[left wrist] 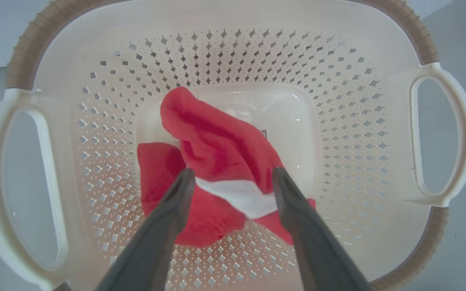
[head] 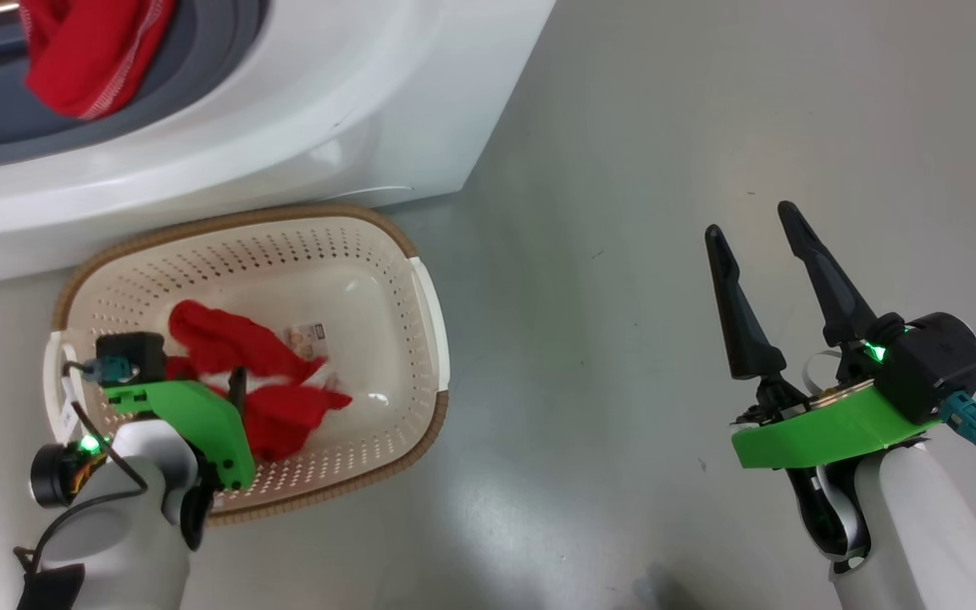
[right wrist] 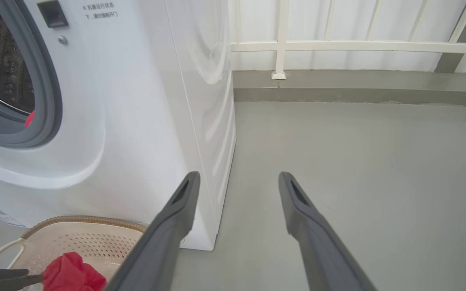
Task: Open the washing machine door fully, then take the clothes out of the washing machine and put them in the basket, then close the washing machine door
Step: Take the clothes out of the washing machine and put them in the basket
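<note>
While splayed like right gripper [head: 749, 219], send nearer left gripper [left wrist: 233, 171] past basket's [head: 285, 212] far rim to clothes [head: 90, 59] in washing machine [head: 327, 102].

Laundry/utility area indicated: white front-load washer [right wrist: 136, 121] left of right claw [right wrist: 237, 178], bare grey floor [right wrist: 358, 161] w/ white railing [right wrist: 338, 46] ahead.

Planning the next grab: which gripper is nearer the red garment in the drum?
Left: left gripper is over the basket below the garment; right gripper is over floor beyond the washer's corner.
</note>
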Controlling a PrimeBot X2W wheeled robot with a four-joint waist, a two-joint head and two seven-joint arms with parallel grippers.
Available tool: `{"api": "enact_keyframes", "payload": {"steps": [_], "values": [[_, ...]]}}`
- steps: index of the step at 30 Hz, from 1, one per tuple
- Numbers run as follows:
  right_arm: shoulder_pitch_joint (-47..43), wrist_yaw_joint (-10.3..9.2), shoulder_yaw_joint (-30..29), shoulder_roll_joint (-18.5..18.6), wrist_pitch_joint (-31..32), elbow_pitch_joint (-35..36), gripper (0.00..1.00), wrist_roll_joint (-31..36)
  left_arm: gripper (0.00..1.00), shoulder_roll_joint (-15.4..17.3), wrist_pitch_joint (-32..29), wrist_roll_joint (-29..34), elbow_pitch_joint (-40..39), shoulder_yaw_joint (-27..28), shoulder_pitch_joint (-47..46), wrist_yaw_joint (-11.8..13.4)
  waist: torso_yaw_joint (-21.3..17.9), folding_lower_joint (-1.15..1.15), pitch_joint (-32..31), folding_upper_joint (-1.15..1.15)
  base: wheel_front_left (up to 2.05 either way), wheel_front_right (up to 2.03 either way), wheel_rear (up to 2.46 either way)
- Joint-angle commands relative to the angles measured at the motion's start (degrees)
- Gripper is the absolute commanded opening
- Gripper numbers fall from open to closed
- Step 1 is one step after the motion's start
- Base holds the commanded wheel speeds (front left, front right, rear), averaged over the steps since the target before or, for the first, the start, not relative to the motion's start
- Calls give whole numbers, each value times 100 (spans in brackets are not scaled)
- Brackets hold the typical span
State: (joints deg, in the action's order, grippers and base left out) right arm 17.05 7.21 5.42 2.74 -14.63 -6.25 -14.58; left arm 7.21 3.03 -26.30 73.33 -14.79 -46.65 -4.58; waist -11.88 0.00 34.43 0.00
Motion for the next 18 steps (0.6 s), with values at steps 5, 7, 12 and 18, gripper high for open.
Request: {"api": "enact_keyframes", "payload": {"steps": [5, 7, 12, 18], "values": [[-21, 28, 20, 14, -37, 52, 100, 55, 100, 29, 482, -123, -87, 118, -15, -85, 174, 0, -221, 0, 0, 0, 0], [-29, 28, -1, 14, -37, 35, 100, 85, 100, -1, 785, -93, -180, 82, -6, -96, 241, 0, -307, 0, 0, 0, 0], [-57, 28, -46, 14, -37, -42, 100, 186, 100, -105, 1131, -156, -502, 123, 117, -144, 428, 0, -565, 0, 0, 0, 0], [-110, 28, -160, 14, -37, -108, 100, 326, 100, -133, 1194, -126, -1688, 404, 565, -87, 657, 0, -899, 0, 0, 0, 0]]}}
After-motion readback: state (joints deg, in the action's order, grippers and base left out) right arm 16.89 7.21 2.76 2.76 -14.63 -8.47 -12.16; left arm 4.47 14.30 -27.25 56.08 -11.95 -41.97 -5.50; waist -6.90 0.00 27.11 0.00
